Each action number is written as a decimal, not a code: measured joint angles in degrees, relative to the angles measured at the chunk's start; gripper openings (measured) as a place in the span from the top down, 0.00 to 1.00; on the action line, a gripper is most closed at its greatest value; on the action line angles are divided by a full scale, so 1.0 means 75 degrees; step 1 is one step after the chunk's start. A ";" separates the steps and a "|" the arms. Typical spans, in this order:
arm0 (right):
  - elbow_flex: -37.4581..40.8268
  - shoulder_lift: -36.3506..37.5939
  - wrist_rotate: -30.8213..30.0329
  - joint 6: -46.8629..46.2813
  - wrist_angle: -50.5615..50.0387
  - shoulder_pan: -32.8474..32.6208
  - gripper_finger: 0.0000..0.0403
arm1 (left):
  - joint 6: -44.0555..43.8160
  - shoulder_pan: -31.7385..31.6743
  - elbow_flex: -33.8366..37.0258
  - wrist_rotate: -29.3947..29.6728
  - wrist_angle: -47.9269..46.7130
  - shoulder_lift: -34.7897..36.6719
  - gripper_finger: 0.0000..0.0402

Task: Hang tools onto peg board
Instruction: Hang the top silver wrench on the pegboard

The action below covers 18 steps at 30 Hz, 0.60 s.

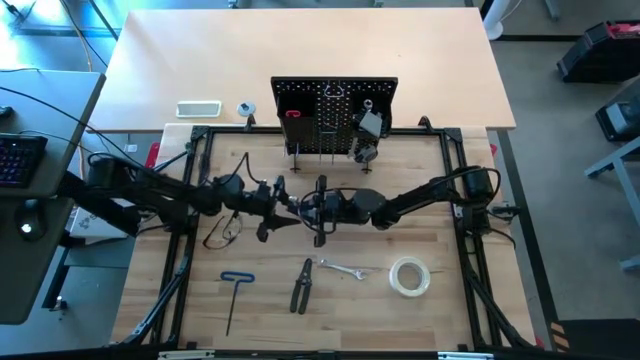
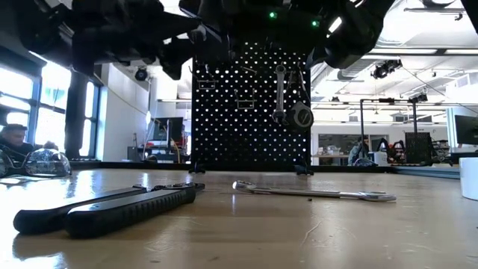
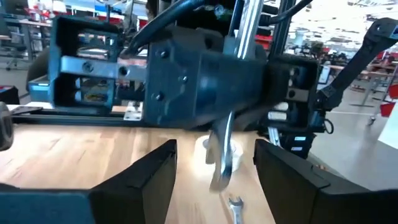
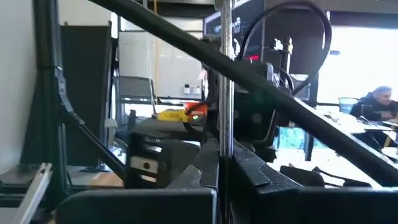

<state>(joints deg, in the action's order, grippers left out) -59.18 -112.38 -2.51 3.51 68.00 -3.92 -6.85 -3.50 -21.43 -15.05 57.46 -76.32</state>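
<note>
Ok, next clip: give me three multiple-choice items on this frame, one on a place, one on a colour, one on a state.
1. Where is the tape roll?
A) lying flat on the table
B) hanging upright
C) held in the air

2. The T-handle hex key has a handle that is:
A) red
B) blue
C) yellow

3. The right gripper is:
A) open and empty
B) out of view
C) shut on a wrench

Answers:
1 A, it rests on the wood near the front right.
2 B, the crossbar shows blue from above.
3 C, its wrist view shows the silver shaft standing clamped between the fingers.
</note>
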 joint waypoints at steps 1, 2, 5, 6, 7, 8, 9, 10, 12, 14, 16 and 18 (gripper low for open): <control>0.0000 0.0000 -0.0050 0.0021 -0.0061 0.0000 0.99 | 0.0000 0.0005 -0.0052 -0.0012 -0.0001 -0.0052 0.48; 0.0000 0.0000 -0.0069 0.0050 -0.0116 0.0000 0.99 | 0.0000 0.0007 -0.0077 -0.0009 -0.0004 -0.0067 0.49; -0.0006 0.0000 -0.0147 0.0082 -0.0235 0.0000 0.99 | -0.0004 0.0016 -0.0096 0.0086 0.0059 -0.0061 0.52; -0.0006 0.0000 -0.0156 0.0085 -0.0239 0.0000 0.99 | 0.0006 0.0016 -0.0096 0.0137 0.0057 -0.0061 0.55; -0.0006 0.0000 -0.0157 0.0085 -0.0248 0.0000 0.99 | 0.0009 0.0016 -0.0096 0.0199 0.0048 -0.0061 0.58; -0.0006 0.0000 -0.0187 0.0091 -0.0256 0.0000 0.99 | 0.0014 0.0016 -0.0096 0.0222 0.0031 -0.0061 0.62; -0.0006 0.0000 -0.0200 0.0152 -0.0252 0.0000 0.99 | 0.0068 0.0019 -0.0096 0.0241 -0.0013 -0.0055 0.66; -0.0006 0.0000 -0.0226 0.0178 -0.0250 0.0000 0.99 | 0.0148 0.0019 -0.0099 0.0245 -0.0080 -0.0052 0.71; -0.0003 0.0000 -0.0312 0.0178 -0.0272 -0.0006 0.99 | 0.0297 0.0017 -0.0102 0.0256 -0.0172 -0.0052 0.81; -0.0001 0.0000 -0.0396 0.0193 -0.0299 -0.0015 0.99 | 0.0401 0.0017 -0.0107 0.0218 -0.0166 -0.0058 0.92; -0.0006 0.0000 -0.0442 0.0100 -0.0385 -0.0020 0.99 | 0.0532 0.0019 -0.0102 0.0147 -0.0153 -0.0060 0.97; -0.0009 0.0003 -0.0470 -0.0019 -0.0464 -0.0020 0.98 | 0.0605 0.0012 -0.0099 0.0143 -0.0181 -0.0061 0.97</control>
<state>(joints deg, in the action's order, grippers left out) -59.24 -112.36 -6.04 3.36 64.52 -4.08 -2.32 -3.40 -22.17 -13.98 56.11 -76.77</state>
